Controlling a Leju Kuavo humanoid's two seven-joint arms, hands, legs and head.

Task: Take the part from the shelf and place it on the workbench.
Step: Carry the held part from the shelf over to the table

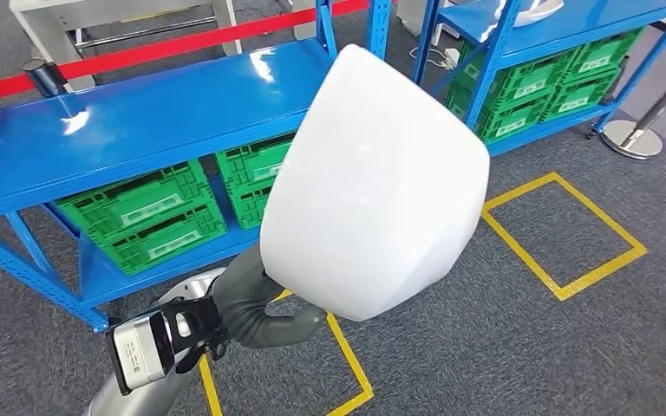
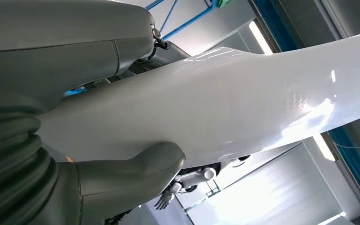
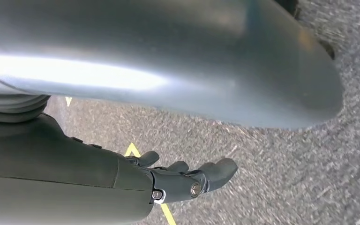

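Note:
The part (image 1: 373, 182) is a big, smooth white shell with a rounded face. It hangs in the air in front of the blue shelf (image 1: 139, 121), above the carpet. My left hand (image 1: 264, 312) grips it from below at its lower left edge. In the left wrist view the thumb (image 2: 131, 171) presses one face of the part (image 2: 225, 103) and the rest of the hand lies against the other. My right hand (image 3: 183, 180) hangs over the grey carpet, fingers stretched out and apart, holding nothing.
Green crates (image 1: 143, 217) fill the shelf's lower level. A second blue shelf (image 1: 555, 17) with more green crates (image 1: 564, 82) stands at the back right. Yellow tape squares (image 1: 564, 234) mark the floor. Red barrier tape (image 1: 139, 54) runs behind; a stanchion base (image 1: 631, 139) sits far right.

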